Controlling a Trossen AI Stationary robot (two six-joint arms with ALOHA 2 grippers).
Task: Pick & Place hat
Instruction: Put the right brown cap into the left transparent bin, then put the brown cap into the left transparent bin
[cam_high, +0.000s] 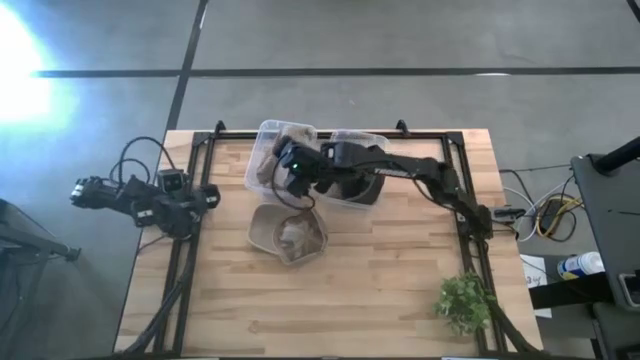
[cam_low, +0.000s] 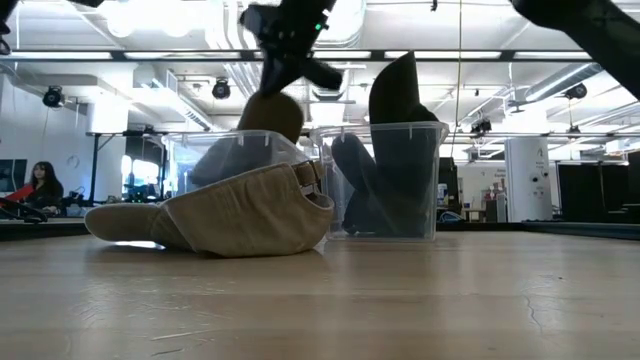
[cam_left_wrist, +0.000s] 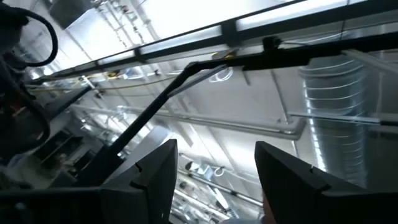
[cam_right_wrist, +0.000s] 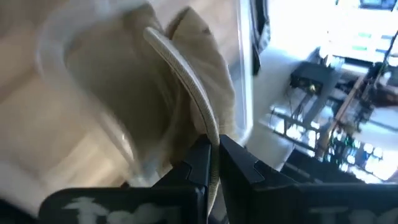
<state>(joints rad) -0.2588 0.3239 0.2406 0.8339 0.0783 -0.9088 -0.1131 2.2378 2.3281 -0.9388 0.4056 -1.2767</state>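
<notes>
Right arm: stretched across the table's far side, right gripper (cam_high: 291, 172) raised over the clear bin (cam_high: 262, 152).
Right grip: fingers (cam_right_wrist: 200, 163) pinched on the brim of a tan hat (cam_right_wrist: 189, 93), held up.
Second hat (cam_high: 289, 233): laid on the wooden table (cam_high: 380, 280), just before the bins.
Left arm: moving slowly at the table's left edge, left gripper (cam_left_wrist: 214, 177) spread, nothing held.
Room: potted plant (cam_high: 463, 301) at the near right corner; a person (cam_low: 36, 185) seated far off.

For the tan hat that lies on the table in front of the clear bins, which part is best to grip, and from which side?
Probably the brim of the tan hat on the table: it is thin and juts sideways in the low view, so two fingers can pinch it from above. The right gripper holds another tan hat by its thin edge this way. The crown is soft and rounded.
</notes>
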